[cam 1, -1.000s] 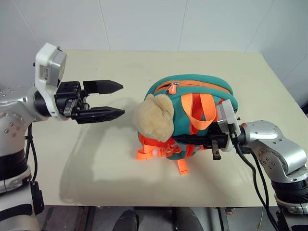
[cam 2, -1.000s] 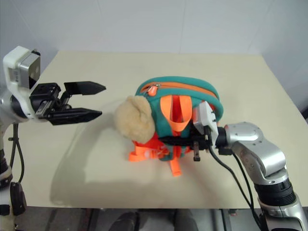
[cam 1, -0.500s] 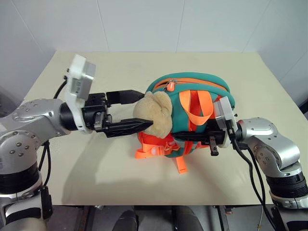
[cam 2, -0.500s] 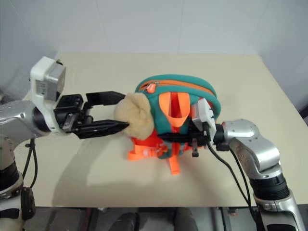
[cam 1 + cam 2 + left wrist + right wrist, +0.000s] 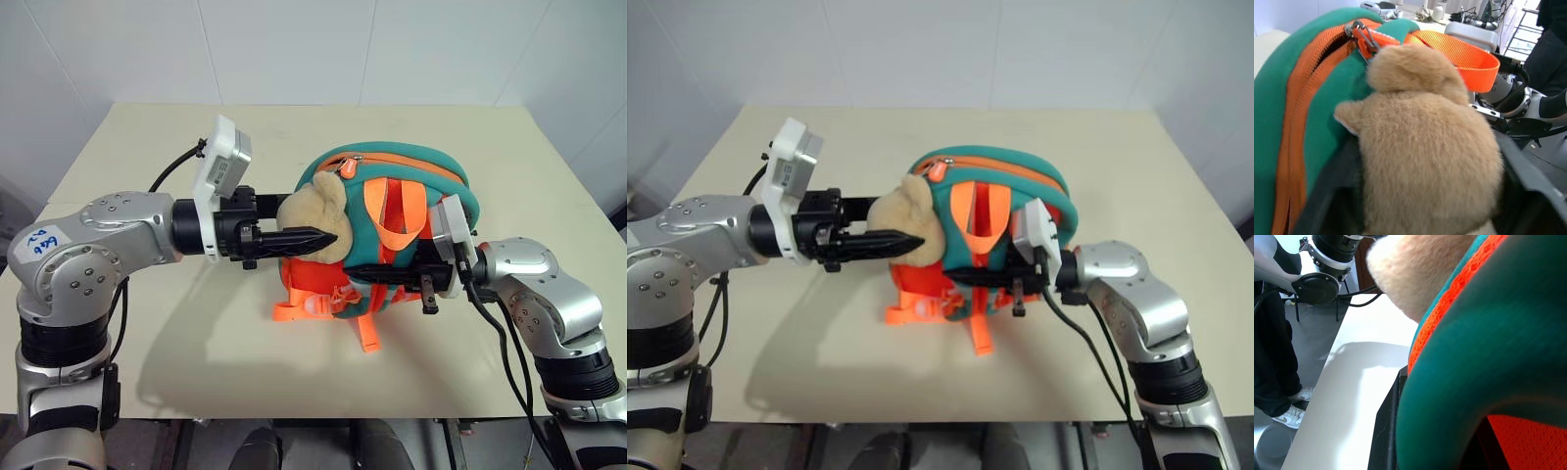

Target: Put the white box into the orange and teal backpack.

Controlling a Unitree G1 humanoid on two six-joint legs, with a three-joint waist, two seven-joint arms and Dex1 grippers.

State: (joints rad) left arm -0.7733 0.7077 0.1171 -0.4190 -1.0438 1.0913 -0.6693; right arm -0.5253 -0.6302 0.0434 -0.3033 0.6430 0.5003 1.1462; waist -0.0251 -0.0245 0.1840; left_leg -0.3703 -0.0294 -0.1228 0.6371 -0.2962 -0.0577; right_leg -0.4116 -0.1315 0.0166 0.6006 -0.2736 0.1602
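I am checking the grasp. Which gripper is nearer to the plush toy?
Left. The left gripper has its fingers around the plush toy. The right gripper is at the backpack side, below the toy, among the straps.

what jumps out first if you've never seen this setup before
The bright orange and teal backpack in the middle of the beige table grabs the eye. The left gripper has its black fingers around the tan plush toy on the backpack's left side. The right gripper is clamped shut on the backpack from the other side.
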